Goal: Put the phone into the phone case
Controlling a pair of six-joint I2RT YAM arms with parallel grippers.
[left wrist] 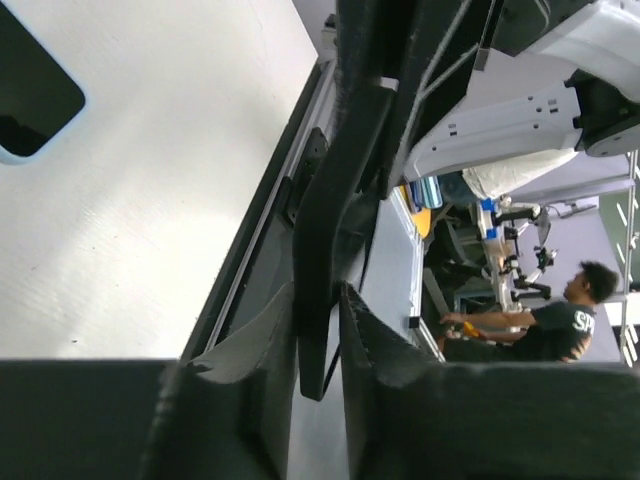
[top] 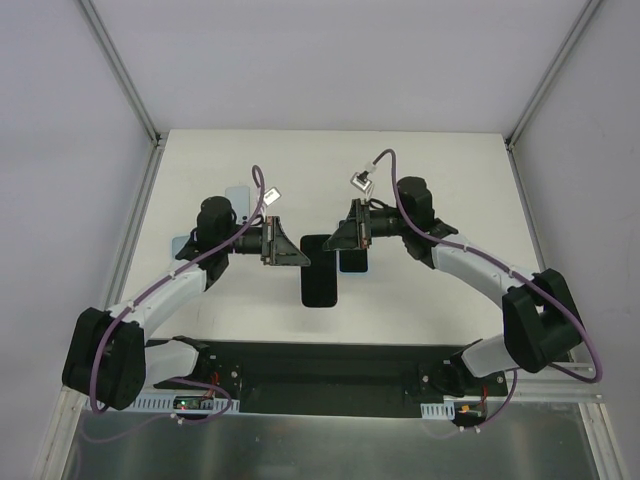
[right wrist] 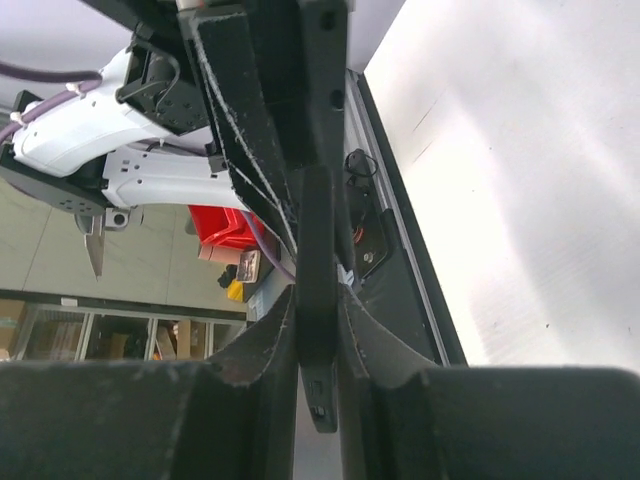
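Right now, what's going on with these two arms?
A black phone is held at the middle of the table. The right fingers are shut on one edge; the left fingers straddle the other, grip unclear. Another phone, blue-rimmed, lies on the table nearby.

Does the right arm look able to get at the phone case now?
In reach, probably yes: the phone case seems to be on the phone held between the grippers. The right gripper is already shut on one edge.
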